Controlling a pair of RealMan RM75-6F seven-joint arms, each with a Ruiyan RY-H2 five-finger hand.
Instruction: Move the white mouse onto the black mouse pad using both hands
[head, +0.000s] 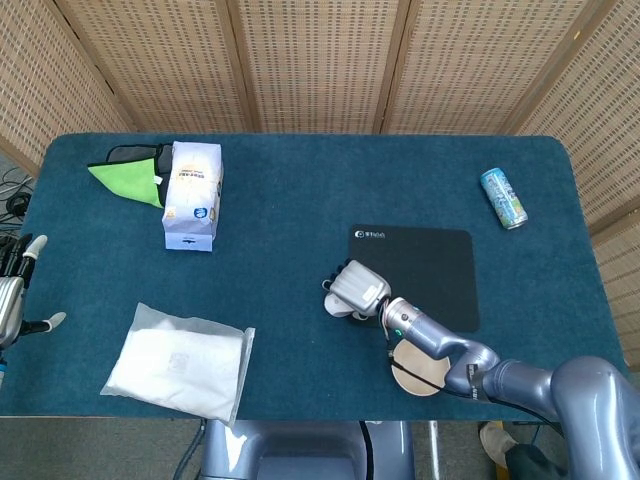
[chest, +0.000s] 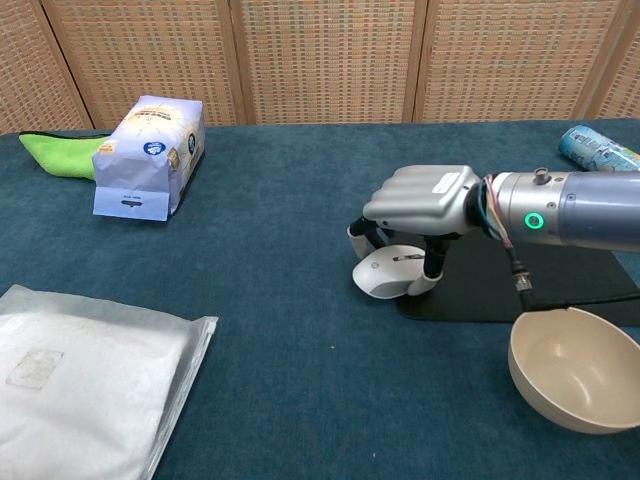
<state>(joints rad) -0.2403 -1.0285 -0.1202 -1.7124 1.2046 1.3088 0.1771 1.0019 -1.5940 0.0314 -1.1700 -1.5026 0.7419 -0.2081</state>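
The white mouse (chest: 386, 274) lies at the front-left corner of the black mouse pad (chest: 560, 282), mostly on the blue cloth and slightly tipped. My right hand (chest: 418, 198) arches over it, with fingers down its far left side and the thumb against its right side, gripping it. From the head view the right hand (head: 358, 288) covers nearly all of the mouse beside the mouse pad (head: 420, 270). My left hand (head: 12, 296) hangs at the table's left edge, fingers spread and holding nothing.
A beige bowl (chest: 575, 366) sits just in front of the pad, close under my right forearm. A drink can (head: 503, 197) lies at the far right. A paper package (head: 192, 195) and green cloth (head: 128, 175) sit far left; a plastic bag (head: 180, 360) lies front left.
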